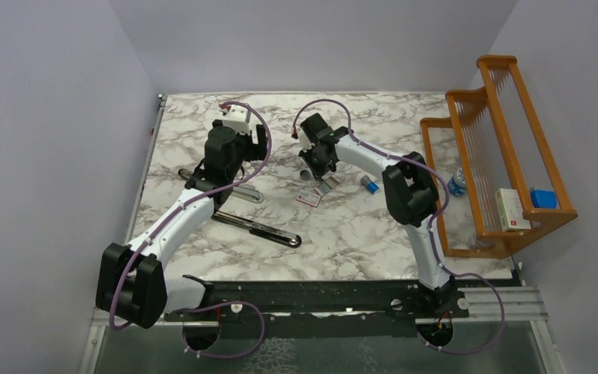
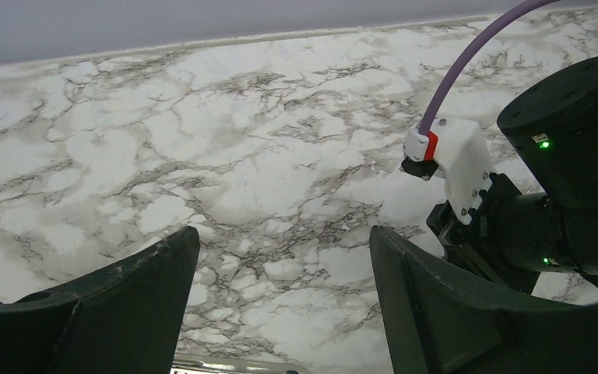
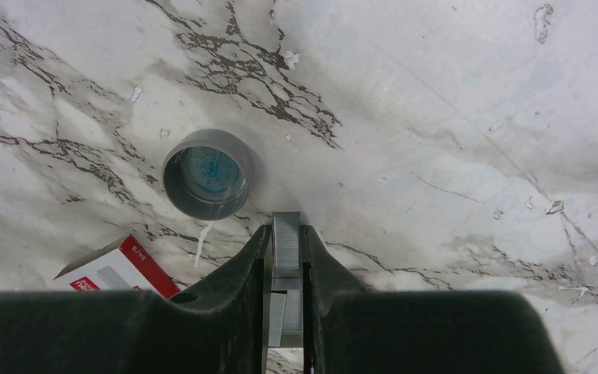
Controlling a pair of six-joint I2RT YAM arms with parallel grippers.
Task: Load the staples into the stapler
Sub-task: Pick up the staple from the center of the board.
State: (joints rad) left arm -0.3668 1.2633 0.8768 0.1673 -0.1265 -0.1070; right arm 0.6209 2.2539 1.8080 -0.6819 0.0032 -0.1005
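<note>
Marble table: staples pinched between right gripper jaws; left gripper jaws wide, empty. Risk: thin strip snapped or dropped if tilted before stapler is reached.

— Bright in here: soft, even light from above, and the marble table nearly washes out.
— Hardly any shadows, only faint smudges beneath the arms.
— The right wrist view is crisp on the staples, but the right gripper goes flat black near the lens.
— And the left wrist view is hazier, the left gripper soft and dark along its bottom edge.
</note>
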